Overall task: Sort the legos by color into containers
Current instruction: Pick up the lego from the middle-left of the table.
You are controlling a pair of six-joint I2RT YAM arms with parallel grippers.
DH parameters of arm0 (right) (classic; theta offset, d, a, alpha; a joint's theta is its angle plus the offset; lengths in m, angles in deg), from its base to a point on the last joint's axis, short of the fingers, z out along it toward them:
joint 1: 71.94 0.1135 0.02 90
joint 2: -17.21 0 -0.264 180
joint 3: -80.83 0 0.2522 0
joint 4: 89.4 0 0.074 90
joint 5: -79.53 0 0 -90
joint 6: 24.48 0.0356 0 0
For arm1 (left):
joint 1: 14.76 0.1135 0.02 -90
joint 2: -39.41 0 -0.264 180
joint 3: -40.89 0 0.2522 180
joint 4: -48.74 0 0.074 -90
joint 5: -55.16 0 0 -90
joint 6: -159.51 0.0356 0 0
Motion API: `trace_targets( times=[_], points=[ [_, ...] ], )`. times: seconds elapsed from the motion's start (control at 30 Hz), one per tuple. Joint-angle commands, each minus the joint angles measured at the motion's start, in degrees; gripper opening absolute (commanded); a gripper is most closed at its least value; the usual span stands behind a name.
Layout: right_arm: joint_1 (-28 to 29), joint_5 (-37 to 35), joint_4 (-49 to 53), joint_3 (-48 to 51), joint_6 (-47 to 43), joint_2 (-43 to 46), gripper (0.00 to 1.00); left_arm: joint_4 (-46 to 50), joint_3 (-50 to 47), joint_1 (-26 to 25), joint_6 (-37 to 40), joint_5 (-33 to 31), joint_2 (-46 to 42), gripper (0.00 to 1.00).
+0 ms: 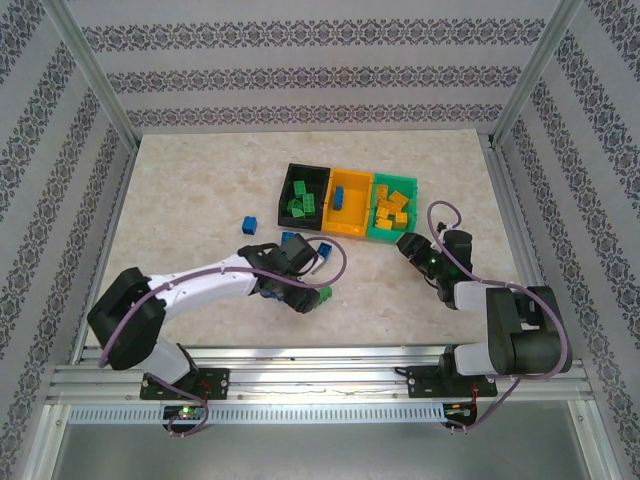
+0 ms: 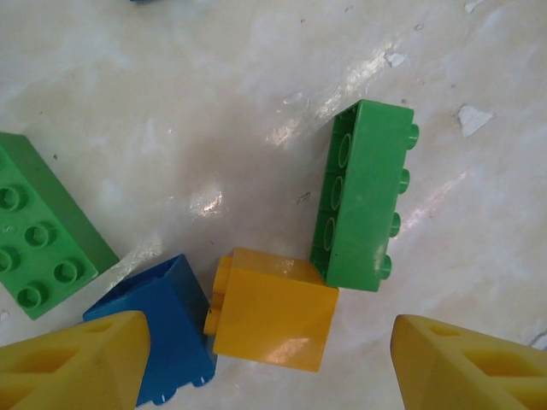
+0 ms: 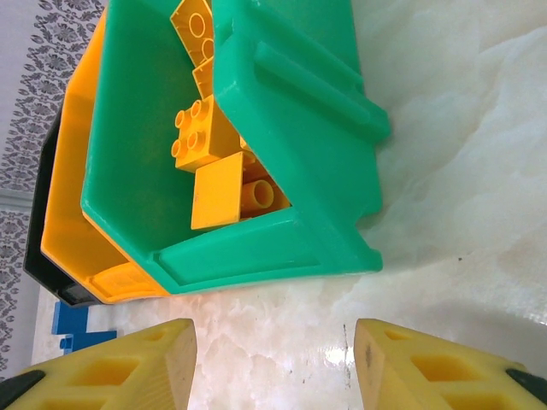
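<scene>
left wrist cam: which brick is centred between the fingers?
The yellow-orange brick, centred ahead of the open left gripper. The blue brick hugs one finger; the long green brick and studs-up green brick sit off-centre.

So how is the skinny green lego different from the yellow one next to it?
The skinny green lego is long, with four studs in a row; the yellow lego is short and squarish. In the left wrist view the green one's studs point right, the yellow one's point left. Both lie tipped on their sides on the table.
</scene>
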Motion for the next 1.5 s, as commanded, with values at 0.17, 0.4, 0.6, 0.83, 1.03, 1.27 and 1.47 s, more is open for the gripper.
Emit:
trace_targets(
  times=[0.17,0.4,0.6,0.83,1.03,1.27,1.47],
  points=[
    [0.23,-0.31,-0.86,-0.74,-0.69,0.47,0.52,6.24,5.29,-2.60,7.14,-2.19,7.46,0.74],
    [0.23,-0.25,-0.96,-0.68,-0.69,0.57,0.52,7.80,6.54,-2.79,8.49,-3.92,11.00,0.71],
    [0.23,-0.25,-0.91,-0.72,-0.69,0.47,0.52,8.67,5.88,-2.88,7.81,-5.76,11.02,0.58],
    [0.23,-0.25,-0.92,-0.67,-0.69,0.53,0.52,9.90,5.86,-3.39,6.57,-5.93,10.24,0.53],
    [0.23,-0.25,-0.86,-0.54,-0.69,0.67,0.52,12.24,6.47,-5.32,5.02,-7.19,8.64,0.59],
    [0.23,-0.08,-1.11,-0.56,-0.51,0.83,0.52,12.02,4.81,-5.58,3.89,-8.35,8.00,0.54],
    [0.23,-0.13,-1.10,-0.57,-0.52,0.64,0.52,11.49,6.02,-5.58,4.08,-8.70,7.66,0.35]
  ],
)
